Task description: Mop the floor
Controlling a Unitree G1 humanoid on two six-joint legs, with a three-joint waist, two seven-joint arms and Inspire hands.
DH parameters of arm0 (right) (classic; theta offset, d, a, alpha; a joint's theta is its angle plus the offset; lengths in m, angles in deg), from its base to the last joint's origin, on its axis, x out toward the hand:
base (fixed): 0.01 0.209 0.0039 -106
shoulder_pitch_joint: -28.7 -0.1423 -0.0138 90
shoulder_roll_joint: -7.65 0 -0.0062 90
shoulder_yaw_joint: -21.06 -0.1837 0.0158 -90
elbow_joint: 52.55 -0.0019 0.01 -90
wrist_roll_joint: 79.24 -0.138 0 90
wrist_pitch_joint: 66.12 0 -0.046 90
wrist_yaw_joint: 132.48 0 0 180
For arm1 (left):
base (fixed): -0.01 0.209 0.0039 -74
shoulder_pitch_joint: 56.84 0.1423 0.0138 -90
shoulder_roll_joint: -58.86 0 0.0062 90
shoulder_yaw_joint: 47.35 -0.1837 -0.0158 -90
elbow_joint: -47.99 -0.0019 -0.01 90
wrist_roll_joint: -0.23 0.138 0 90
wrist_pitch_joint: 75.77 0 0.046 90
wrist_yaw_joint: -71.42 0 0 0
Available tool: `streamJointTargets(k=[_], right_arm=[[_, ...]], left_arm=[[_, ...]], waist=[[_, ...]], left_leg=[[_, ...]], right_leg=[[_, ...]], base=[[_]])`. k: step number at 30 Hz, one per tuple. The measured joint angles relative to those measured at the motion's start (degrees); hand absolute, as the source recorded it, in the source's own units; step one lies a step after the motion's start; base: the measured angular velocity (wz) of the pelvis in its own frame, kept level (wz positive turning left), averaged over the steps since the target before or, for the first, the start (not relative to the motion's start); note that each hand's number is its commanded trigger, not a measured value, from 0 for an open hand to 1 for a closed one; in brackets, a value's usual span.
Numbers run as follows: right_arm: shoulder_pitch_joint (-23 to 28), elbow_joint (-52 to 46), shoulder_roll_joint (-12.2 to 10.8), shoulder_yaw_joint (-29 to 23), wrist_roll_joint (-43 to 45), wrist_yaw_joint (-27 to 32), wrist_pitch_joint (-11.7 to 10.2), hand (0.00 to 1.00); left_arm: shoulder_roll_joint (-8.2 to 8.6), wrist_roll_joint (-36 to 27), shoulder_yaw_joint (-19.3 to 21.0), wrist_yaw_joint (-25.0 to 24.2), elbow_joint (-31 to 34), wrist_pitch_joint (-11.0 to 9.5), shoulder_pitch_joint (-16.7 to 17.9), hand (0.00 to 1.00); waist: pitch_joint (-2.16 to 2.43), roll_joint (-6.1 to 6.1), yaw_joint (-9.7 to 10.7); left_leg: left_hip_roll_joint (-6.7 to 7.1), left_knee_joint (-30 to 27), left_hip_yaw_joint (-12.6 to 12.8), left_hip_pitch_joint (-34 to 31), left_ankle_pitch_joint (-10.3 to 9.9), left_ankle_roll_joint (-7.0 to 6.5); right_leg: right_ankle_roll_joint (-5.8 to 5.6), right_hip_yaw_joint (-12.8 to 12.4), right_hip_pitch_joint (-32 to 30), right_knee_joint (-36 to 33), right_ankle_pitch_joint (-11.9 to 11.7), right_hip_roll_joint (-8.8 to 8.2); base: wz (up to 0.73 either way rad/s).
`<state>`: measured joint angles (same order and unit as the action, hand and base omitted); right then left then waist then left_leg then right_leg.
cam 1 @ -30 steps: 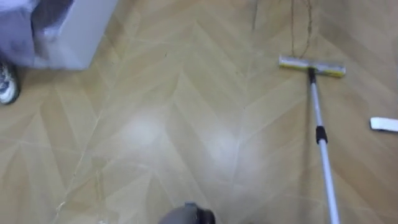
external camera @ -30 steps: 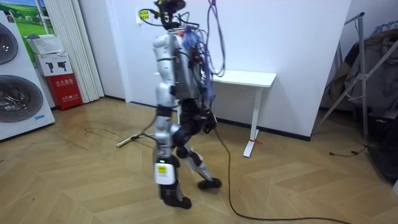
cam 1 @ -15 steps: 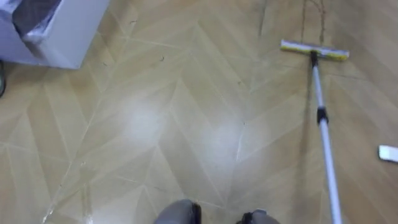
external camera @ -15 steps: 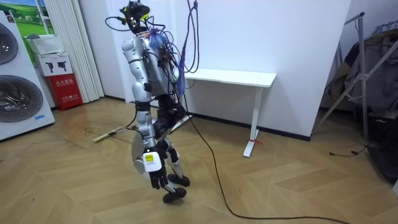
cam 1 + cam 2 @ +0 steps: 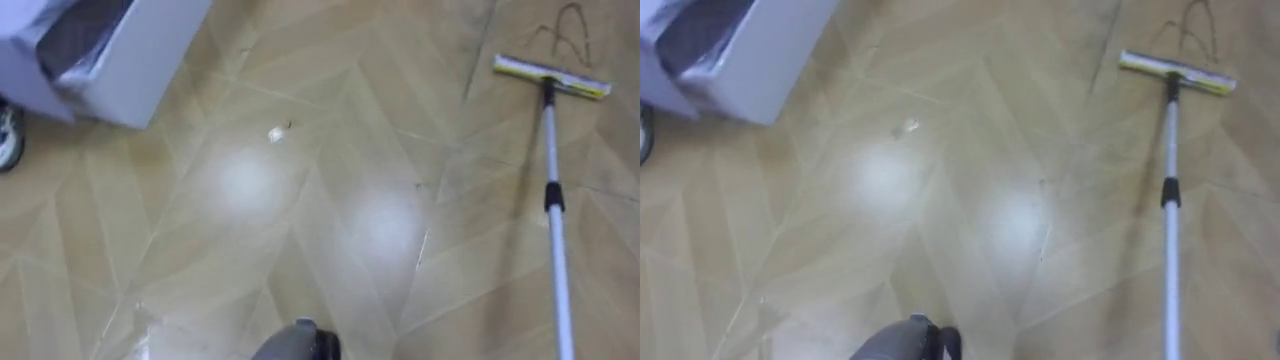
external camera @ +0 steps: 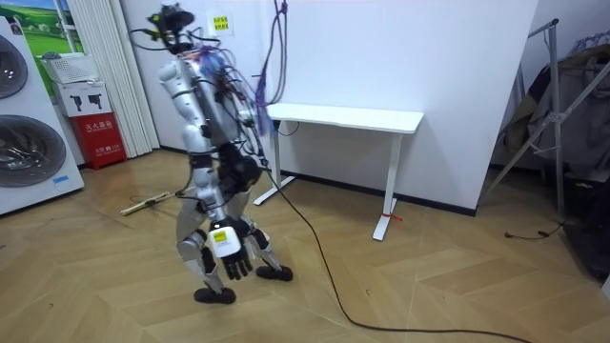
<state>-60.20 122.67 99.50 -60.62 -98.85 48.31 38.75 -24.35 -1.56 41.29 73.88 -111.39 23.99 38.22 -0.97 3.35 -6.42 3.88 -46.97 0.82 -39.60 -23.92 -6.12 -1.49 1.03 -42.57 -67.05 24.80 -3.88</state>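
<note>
The mop has its head on the wooden floor. Its yellow and grey head [image 5: 552, 77] points away from me at the upper right, and the silver pole [image 5: 555, 220] runs back toward the lower right edge. The room view has the mop's head on the floor just ahead of the robot, toward the room view's left. My left hand [image 6: 229, 252] hangs low beside the leg with relaxed fingers and holds nothing. It is well apart from the mop.
A white box-like unit [image 5: 120, 60] stands at the upper left, with a small pale scrap [image 5: 275, 134] on the floor nearby. Behind the robot are a white table [image 6: 348, 119], washing machines [image 6: 24, 133] and a red box [image 6: 98, 133].
The robot has walked toward the room view's left, with the mop still ahead of it. The eye views shifted with the step; the mop itself moved over the floor with the robot.
</note>
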Motion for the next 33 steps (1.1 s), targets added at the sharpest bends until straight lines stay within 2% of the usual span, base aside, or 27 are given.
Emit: streamJointTargets(k=[1,2,3,4,5,6,9,10,11,12,13,14,15,16,18,19,20,21,22,23,24,25,26,27,29,31,33], right_arm=[[0.9,0.0,-0.5,0.1,0.0,0.5,0.0,1.0],[2.6,0.0,-2.0,0.7,0.0,1.6,0.0,1.0],[3.4,-0.1,-3.6,1.3,0.3,2.2,0.2,1.0],[3.5,-0.4,-4.4,1.1,0.8,2.3,0.4,1.0],[3.9,-0.6,-5.4,0.2,1.9,2.3,1.3,1.0],[3.6,-0.5,-6.0,-0.8,2.0,2.3,2.2,1.0],[-0.3,0.5,-5.5,-3.0,2.2,2.3,3.3,1.0],[-4.0,1.4,-4.2,-3.0,2.3,2.2,3.4,1.0],[-8.1,1.7,-2.2,-3.4,2.7,2.2,3.4,1.0],[-12.4,1.4,-0.1,-3.4,2.7,2.2,3.0,1.0],[-14.4,1.2,0.9,-3.4,2.4,2.1,2.4,1.0],[-17.7,0.5,2.4,-3.0,2.0,2.1,1.2,1.0],[-20.4,-1.5,3.6,-2.7,1.5,2.1,0.1,1.0],[-21.2,-2.7,4.1,-2.7,1.3,1.9,-0.1,1.0],[-22.4,-5.1,5.0,-3.0,-1.8,0.8,-0.6,1.0],[-22.3,-5.2,5.0,-3.0,-2.9,0.5,-0.6,1.0],[-21.4,-5.2,4.4,-3.4,-4.7,0.0,-0.6,1.0],[-19.3,-5.1,4.1,-3.5,-6.8,-1.0,-0.6,1.0],[-17.9,-5.1,4.1,-3.2,-7.6,-1.6,-0.7,1.0],[-15.3,-4.5,4.0,-2.8,-7.7,-2.7,-0.7,1.0],[-14.3,-3.9,4.0,-2.8,-7.5,-2.9,-0.8,1.0],[-11.6,-2.7,4.1,-2.1,-6.8,-3.0,-1.3,1.0],[-7.5,-2.5,4.2,-1.3,-6.0,-2.7,-1.2,1.0],[-3.7,-2.3,3.8,-0.4,-4.5,-1.7,-1.0,1.0],[0.2,-1.7,2.3,0.9,-4.4,-0.4,-0.9,1.0],[1.6,-1.7,0.8,1.7,-4.2,0.5,-0.2,1.0],[1.8,-1.6,-1.2,1.7,-1.4,1.5,0.8,1.0]], left_arm=[[0.33,-0.1,-0.3,0.3,0.0,0.1,0.1,0.0],[0.84,-0.2,-0.6,0.8,0.0,0.3,0.5,0.0],[0.96,-0.2,-0.8,1.0,-0.1,0.5,0.9,0.0],[0.88,-0.2,-0.8,1.1,-0.2,0.7,1.0,0.0],[1.07,-0.5,-0.9,1.3,-0.3,1.2,1.0,0.0],[1.4,-0.6,-1.2,1.3,-0.3,1.3,0.9,0.0],[1.52,-3.5,-2.6,1.3,-1.2,1.3,0.9,0.0],[1.3,-4.8,-3.8,1.3,-1.6,1.7,1.1,0.0],[1.03,-5.3,-4.4,1.4,-1.6,2.0,1.6,0.0],[0.57,-5.3,-4.5,1.4,-1.5,2.4,2.2,0.0],[0.18,-5.4,-4.5,1.4,-1.5,2.4,2.5,0.0],[-0.65,-5.4,-4.5,1.3,-1.5,2.4,2.6,0.0],[-1.78,-5.4,-4.4,1.1,-1.5,2.4,2.7,0.0],[-2.33,-5.3,-4.5,1.0,-1.4,2.4,2.8,0.0],[-3.77,-5.2,-4.5,0.2,-0.6,1.9,3.9,0.0],[-3.92,-5.1,-4.4,-0.2,-0.4,1.6,4.1,0.0],[-4.16,-4.9,-4.2,-1.4,0.3,1.3,4.9,0.0],[-3.83,-4.6,-4.1,-2.2,0.3,1.6,5.2,0.0],[-3.52,-4.0,-3.9,-2.6,0.2,1.8,5.0,0.0],[-2.65,-2.6,-3.7,-3.4,0.3,2.0,4.9,0.0],[-2.16,-1.9,-3.7,-3.8,0.3,1.9,4.9,0.0],[-1.45,-0.5,-3.1,-4.5,0.1,2.0,4.5,0.0],[-1.17,-0.1,-2.3,-4.5,0.3,1.5,3.8,0.0],[-0.99,-0.2,-1.9,-4.3,0.8,1.0,3.4,0.0],[-1.02,-0.8,-2.2,-3.8,1.7,0.5,3.2,0.0],[-0.69,-1.0,-2.5,-3.1,2.4,0.3,3.2,0.0],[0.37,-1.0,-2.6,-2.4,2.4,0.3,3.2,0.0]], waist=[[0.04,0.46,0.1],[0.14,1.01,0.6],[0.09,1.05,1.8],[0.15,0.79,2.3],[-0.06,0.62,3.6],[-0.05,0.89,4.3],[-0.04,0.81,4.3],[-0.03,0.43,3.3],[-0.03,-0.35,1.8],[0.01,-1.47,1.1],[0.0,-2.11,0.7],[-0.33,-2.95,-0.2],[-1.0,-4.02,-1.6],[-1.14,-4.4,-2.1],[-0.78,-5.41,-2.6],[-0.69,-5.32,-2.8],[-0.53,-5.5,-2.9],[-0.31,-5.47,-3.0],[-0.34,-5.44,-3.2],[-0.28,-5.28,-3.6],[-0.35,-5.02,-3.6],[-0.25,-4.52,-3.5],[-0.06,-3.88,-3.1],[0.51,-2.48,-2.3],[0.76,-0.98,-1.4],[0.18,0.06,-0.9],[-0.11,1.43,0.8]], left_leg=[[0.01,0.6,-1.3,1.1,-0.1,0.17],[0.19,1.9,-3.4,3.4,-0.2,0.52],[1.06,2.1,-6.1,4.7,-0.6,1.44],[1.33,1.6,-6.5,5.0,-1.1,2.38],[1.61,-1.5,-7.4,4.7,-2.6,4.46],[1.57,-5.5,-7.2,3.8,-3.2,5.41],[0.86,-13.7,-6.2,1.8,-2.9,6.2],[-0.27,-18.6,-5.0,-0.2,-1.6,7.78],[-1.41,-23.7,-4.1,-2.3,1.3,7.97],[-1.32,-28.6,-3.6,-5.2,6.1,8.21],[-1.33,-30.5,-3.4,-6.5,7.9,8.38],[-1.51,-31.9,-3.2,-9.1,8.2,8.16],[-2.25,-30.3,-2.2,-11.3,7.0,6.82],[-2.18,-28.4,-1.7,-12.1,6.2,6.58],[-0.18,-11.0,-1.1,-12.5,5.5,6.73],[0.27,-6.4,-1.2,-12.2,6.1,6.97],[0.69,-1.8,-1.1,-11.5,9.4,5.08],[-0.27,-1.8,1.1,-10.2,9.2,2.19],[-0.88,-2.0,2.5,-9.5,8.3,1.27],[-1.06,-1.9,4.4,-7.7,7.2,-0.04],[-0.99,-1.9,5.1,-6.8,6.5,-0.48],[-0.57,-1.6,6.1,-5.0,5.1,-1.05],[-0.09,-1.5,6.8,-3.4,3.6,-1.56],[-0.08,-1.9,6.7,-2.6,2.2,-1.96],[0.06,-1.6,5.5,-1.2,0.8,-2.03],[0.26,-1.3,2.8,-0.3,0.1,-1.51],[1.07,0.4,-1.4,1.8,-0.4,-0.53]], right_leg=[[-0.05,0.3,-1.0,2.7,0.0,0.24],[0.24,0.6,-1.6,9.8,-0.1,0.33],[0.73,0.1,-1.3,17.9,-1.1,0.11],[0.46,-0.4,-1.3,20.7,-1.5,0.05],[0.55,1.1,-0.9,19.7,-3.7,-0.72],[2.03,3.2,-0.5,16.9,-2.9,-2.15],[3.37,6.1,0.5,11.9,1.9,-3.3],[3.97,6.4,0.5,9.8,3.9,-3.05],[4.63,6.5,0.5,8.1,5.4,-2.84],[5.14,6.2,0.6,6.8,6.7,-2.65],[5.4,5.8,0.6,6.2,7.2,-2.42],[5.96,5.0,1.2,5.8,7.9,-1.46],[6.22,3.4,2.4,6.0,8.5,0.19],[6.37,2.8,3.1,6.5,8.7,0.83],[5.95,0.2,7.1,10.4,9.1,2.82],[5.88,-0.5,8.2,11.6,9.1,3.33],[5.25,-2.2,9.9,13.4,9.5,4.17],[4.28,-2.8,11.2,14.0,10.0,4.05],[3.91,-2.8,11.9,14.1,10.1,3.67],[2.61,-2.6,13.1,13.5,9.5,2.49],[1.41,-2.5,13.3,12.8,8.9,1.92],[-0.65,-2.7,13.5,11.0,7.4,0.92],[-1.68,-2.6,13.0,7.8,5.4,0.48],[-1.93,-2.4,11.8,4.3,2.0,0.4],[-1.92,-2.8,8.5,-0.3,-2.4,0.84],[-0.92,-2.8,2.6,-2.0,-1.7,1.61],[-0.42,-0.8,-2.2,6.5,-1.3,1.61]], base=[[-0.82],[-0.56],[-0.42],[0.0],[0.35],[0.51],[0.48],[0.14],[0.07],[0.0],[0.14],[0.16],[0.19],[0.32],[0.61],[0.62],[0.48],[0.39],[0.17],[-0.06],[-0.27],[-0.32],[-0.3],[-0.15],[-0.48],[-0.95],[-0.95]])
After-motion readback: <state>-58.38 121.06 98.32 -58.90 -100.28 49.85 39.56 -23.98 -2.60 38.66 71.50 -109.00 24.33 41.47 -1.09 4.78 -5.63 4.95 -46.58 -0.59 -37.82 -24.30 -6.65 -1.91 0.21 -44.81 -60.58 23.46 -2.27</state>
